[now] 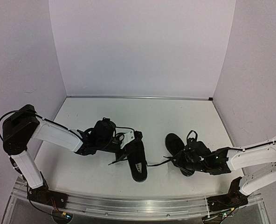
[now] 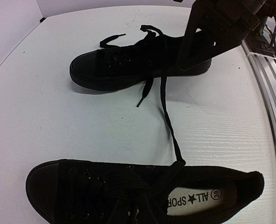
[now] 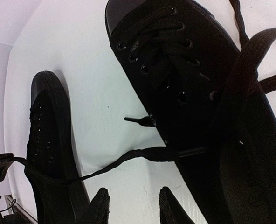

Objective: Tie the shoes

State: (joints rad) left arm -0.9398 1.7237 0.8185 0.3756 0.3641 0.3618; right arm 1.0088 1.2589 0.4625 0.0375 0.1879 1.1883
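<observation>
Two black shoes lie side by side on the white table. The left shoe (image 1: 138, 164) shows a white insole label (image 2: 198, 198). My left gripper (image 1: 127, 148) hovers low over its laces; its fingers cannot be made out against the black shoe. A thin black lace (image 2: 168, 116) runs from there across the table, and its tip rests on the side of the right shoe (image 3: 184, 84). My right gripper (image 3: 134, 205) is open and empty, low over the bare table between the shoes, just short of that lace (image 3: 128, 156). It partly covers the right shoe (image 1: 176, 142) from above.
White walls close the table at the back and both sides. A metal rail (image 1: 138, 205) runs along the near edge. Loose lace ends (image 2: 112, 39) lie beside the right shoe's toe.
</observation>
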